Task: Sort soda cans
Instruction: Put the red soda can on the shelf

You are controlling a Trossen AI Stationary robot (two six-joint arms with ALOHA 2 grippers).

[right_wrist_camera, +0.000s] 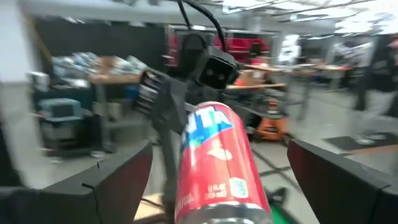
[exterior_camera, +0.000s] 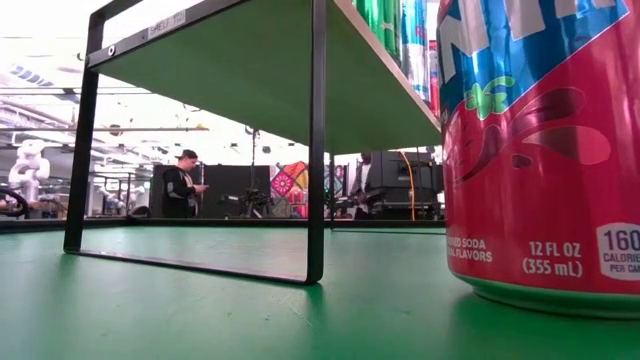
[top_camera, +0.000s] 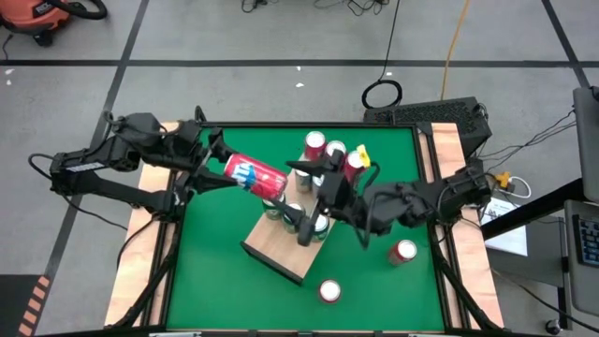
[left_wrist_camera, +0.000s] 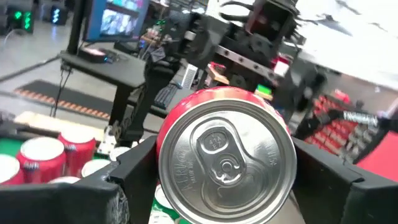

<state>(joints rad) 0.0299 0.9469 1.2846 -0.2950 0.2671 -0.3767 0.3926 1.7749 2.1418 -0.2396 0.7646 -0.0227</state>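
Note:
My left gripper is shut on a red soda can with a blue band, which lies level in the air over the green table. My right gripper is open at the can's free end. Its fingers stand wide on either side of the can without touching it. Several red cans and green cans stand on the raised light wooden board. Two red cans stand on the table at the near right. My left gripper pinches the red can's side walls near its silver top end between its two fingers. The fingers come level from the table's left and lie along the can. The can is lifted clear, lying level, its bottom end pointing toward the right gripper.
The board is a shelf on a black metal frame, with open space beneath it. One red can stands close before the low camera. A black rim edges the green table. A person stands far off in the room.

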